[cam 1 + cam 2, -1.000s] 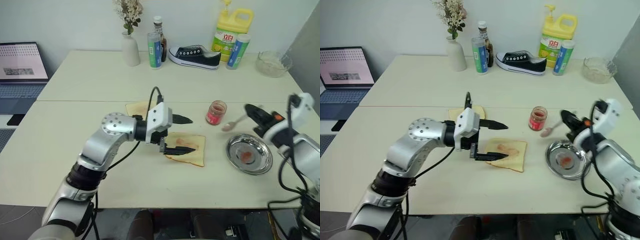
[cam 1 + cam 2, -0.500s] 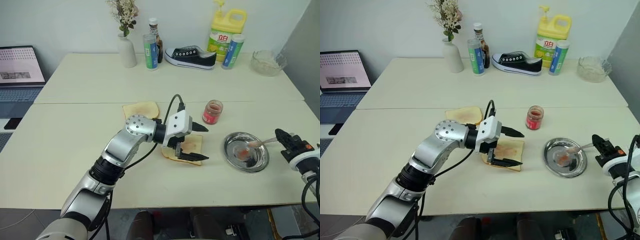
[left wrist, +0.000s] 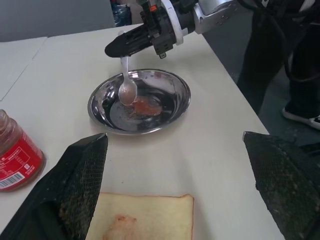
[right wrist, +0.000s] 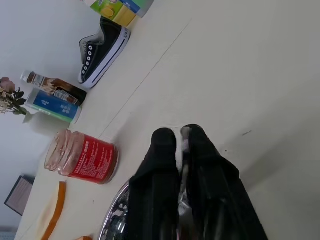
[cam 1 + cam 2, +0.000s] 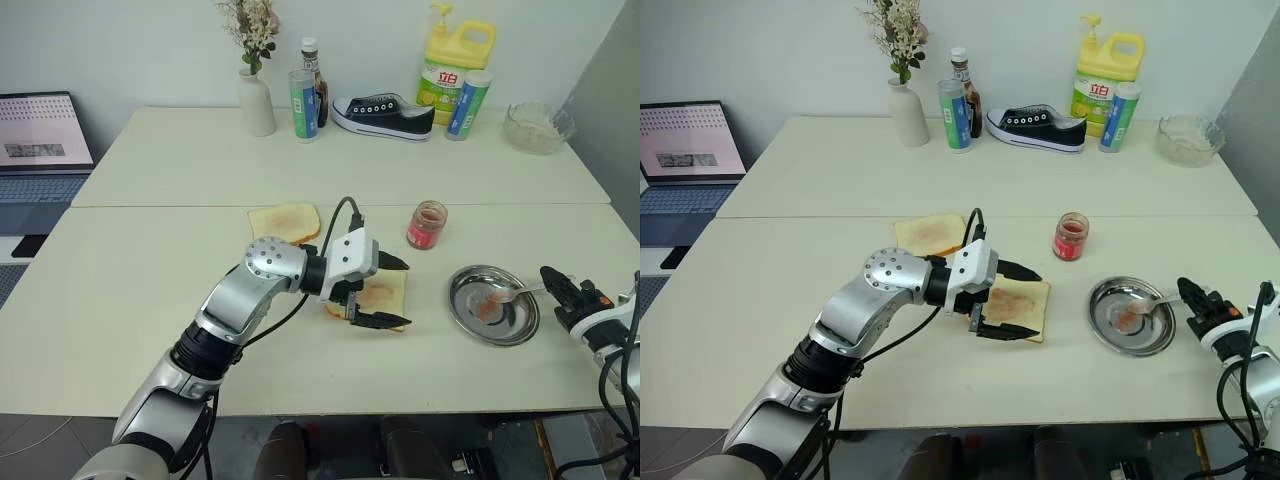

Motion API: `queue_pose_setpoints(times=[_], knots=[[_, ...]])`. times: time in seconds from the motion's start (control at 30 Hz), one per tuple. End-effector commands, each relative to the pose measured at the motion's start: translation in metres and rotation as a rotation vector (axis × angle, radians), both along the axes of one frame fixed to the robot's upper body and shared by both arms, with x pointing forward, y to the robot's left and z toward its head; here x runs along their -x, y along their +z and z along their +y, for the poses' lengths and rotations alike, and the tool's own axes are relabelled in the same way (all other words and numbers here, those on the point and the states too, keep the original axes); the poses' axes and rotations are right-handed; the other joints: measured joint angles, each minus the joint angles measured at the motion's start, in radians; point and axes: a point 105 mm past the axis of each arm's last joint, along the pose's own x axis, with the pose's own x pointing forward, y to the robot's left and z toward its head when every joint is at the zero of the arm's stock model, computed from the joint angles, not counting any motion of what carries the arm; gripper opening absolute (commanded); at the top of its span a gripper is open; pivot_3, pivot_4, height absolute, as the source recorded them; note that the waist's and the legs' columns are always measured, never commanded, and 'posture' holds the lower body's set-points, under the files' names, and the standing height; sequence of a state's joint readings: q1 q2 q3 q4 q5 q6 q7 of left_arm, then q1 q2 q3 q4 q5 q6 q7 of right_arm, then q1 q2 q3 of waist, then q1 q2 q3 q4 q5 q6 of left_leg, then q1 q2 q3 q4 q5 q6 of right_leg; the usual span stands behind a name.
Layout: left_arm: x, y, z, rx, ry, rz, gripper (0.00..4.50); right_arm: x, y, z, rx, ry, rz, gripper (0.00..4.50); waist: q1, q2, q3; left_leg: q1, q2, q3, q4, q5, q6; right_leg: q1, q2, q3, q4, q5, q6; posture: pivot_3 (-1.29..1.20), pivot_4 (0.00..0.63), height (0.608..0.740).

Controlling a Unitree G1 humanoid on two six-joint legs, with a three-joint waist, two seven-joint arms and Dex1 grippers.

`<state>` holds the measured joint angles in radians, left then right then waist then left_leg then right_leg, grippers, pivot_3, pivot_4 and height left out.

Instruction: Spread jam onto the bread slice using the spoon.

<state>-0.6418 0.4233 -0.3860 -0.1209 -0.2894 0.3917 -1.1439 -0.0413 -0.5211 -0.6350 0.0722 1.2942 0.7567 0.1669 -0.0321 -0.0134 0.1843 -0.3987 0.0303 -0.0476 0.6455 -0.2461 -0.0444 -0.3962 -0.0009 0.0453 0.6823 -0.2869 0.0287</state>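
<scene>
The bread slice [image 5: 378, 296], pale with a pink jam smear, lies mid-table between the wide-apart fingers of my open left gripper [image 5: 390, 292], which touches nothing. The jam jar [image 5: 427, 224] stands just behind it, lid off. To the right sits a round metal dish [image 5: 515, 325] with a red jam blot. My right gripper [image 5: 553, 283] hovers at the dish's right rim, shut on the handle of the spoon [image 3: 127, 85], whose bowl rests inside the dish [image 3: 165, 100]. In the right wrist view, its fingers [image 4: 165, 145] stand almost together beside the jar [image 4: 82, 157].
A golden toasted slice [image 5: 285, 221] lies behind my left arm. Along the far edge stand a vase [image 5: 257, 105], bottles [image 5: 305, 100], a black shoe [image 5: 385, 112], a yellow jug [image 5: 452, 60] and a glass bowl [image 5: 535, 125]. A laptop [image 5: 40, 140] is far left.
My right gripper carried the spoon down and to the right, from beside the jar to the dish, where its bowl now rests. The camera shifted; the left gripper stays over the bread.
</scene>
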Motion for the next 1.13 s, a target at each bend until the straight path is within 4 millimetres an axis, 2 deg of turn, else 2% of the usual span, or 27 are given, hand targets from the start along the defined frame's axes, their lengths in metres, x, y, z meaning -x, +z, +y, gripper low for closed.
queue_pose_setpoints(times=[0.03,0.27,0.3,0.5,0.57,0.67,0.73,0.8,0.87,0.9,1.0,1.07,1.13], knots=[[0.003,0.014,0.0,0.036,0.002,-0.048,4.5,-0.004,0.009,0.0,0.012,0.016,-0.036,1.74,0.0,0.0,0.0,0.0,0.0,0.0,0.0,0.0,0.0,0.0,0.0,0.0,0.0,0.0,0.0,0.0,0.15,0.74],[0.004,0.013,0.004,0.036,0.021,-0.046,4.5,-0.006,0.013,-0.005,0.012,0.01,-0.041,4.3,0.0,0.0,0.0,0.0,0.0,0.0,0.0,0.0,0.0,0.0,0.0,0.0,0.0,0.0,0.0,0.0,0.15,0.74],[0.003,0.013,0.004,0.036,0.024,-0.046,4.5,-0.005,0.014,-0.007,0.015,0.007,-0.041,4.45,0.0,0.0,0.0,0.0,0.0,0.0,0.0,0.0,0.0,0.0,0.0,0.0,0.0,0.0,0.0,0.0,0.15,0.74],[0.0,0.013,0.012,0.025,0.053,-0.053,4.5,0.007,0.02,-0.026,0.112,-0.009,-0.004,4.45,0.001,0.0,0.0,0.0,0.0,0.0,0.0,0.0,0.0,0.0,0.0,0.0,0.0,0.0,0.0,0.0,0.15,0.74],[-0.008,0.017,0.028,0.019,0.106,-0.042,4.5,0.015,0.032,-0.036,0.329,0.029,0.043,4.45,0.001,0.002,0.0,0.0,0.0,0.0,0.0,0.0,0.0,0.0,0.0,0.0,0.0,0.0,0.0,0.0,0.15,0.74],[-0.015,0.021,0.044,0.018,0.158,-0.022,4.5,0.019,0.044,-0.036,0.518,0.098,0.071,4.45,-0.004,0.003,0.0,0.001,-0.001,0.001,0.0,0.0,0.0,0.0,-0.001,0.0,-0.001,0.0,0.0,0.0,0.15,0.74],[-0.027,0.023,0.076,-0.024,0.255,-0.014,4.5,0.018,0.075,-0.01,0.697,0.257,0.009,4.45,-0.01,0.003,0.0,0.001,0.0,0.0,0.0,0.0,0.0,0.001,0.0,0.0,-0.001,-0.003,0.004,0.0,0.15,0.74],[-0.031,0.024,0.096,-0.049,0.305,-0.012,4.5,0.019,0.09,0.01,0.798,0.372,-0.028,4.45,-0.019,0.004,0.0,0.003,0.0,0.001,0.0,0.0,0.0,0.001,0.001,0.001,0.0,-0.003,0.005,0.0,0.15,0.74],[-0.033,0.026,0.118,-0.079,0.356,-0.004,4.5,0.026,0.103,0.05,0.889,0.58,-0.089,4.45,-0.021,0.003,0.0,0.003,0.001,-0.001,0.0,0.0,0.0,0.002,0.002,-0.001,0.0,-0.003,0.005,0.0,0.15,0.74],[-0.033,0.028,0.13,-0.096,0.382,0.005,4.5,0.033,0.104,0.073,0.925,0.705,-0.117,4.45,-0.021,0.003,0.0,0.003,0.002,-0.001,-0.001,0.0,0.0,0.002,0.002,-0.001,0.0,-0.003,0.005,0.0,0.15,0.74],[-0.029,0.029,0.148,-0.125,0.412,0.019,4.5,0.051,0.099,0.111,0.951,0.917,-0.149,4.45,-0.013,-0.001,0.002,0.002,0.002,-0.003,-0.001,0.0,0.0,0.002,0.002,-0.003,-0.002,-0.003,0.005,0.0,0.15,0.74],[-0.025,0.03,0.156,-0.142,0.425,0.022,4.5,0.058,0.094,0.128,0.964,1.001,-0.17,4.45,-0.001,-0.002,0.002,0.0,0.001,-0.003,0.0,0.0,0.0,0.002,0.0,-0.003,-0.003,-0.003,0.005,0.0,0.15,0.74],[-0.022,0.031,0.159,-0.146,0.431,0.016,4.5,0.057,0.092,0.135,0.976,1.018,-0.183,4.45,0.003,-0.003,0.003,0.0,0.0,-0.002,0.001,0.0,0.0,0.002,-0.002,-0.003,-0.003,-0.003,0.005,0.0,0.15,0.74]])
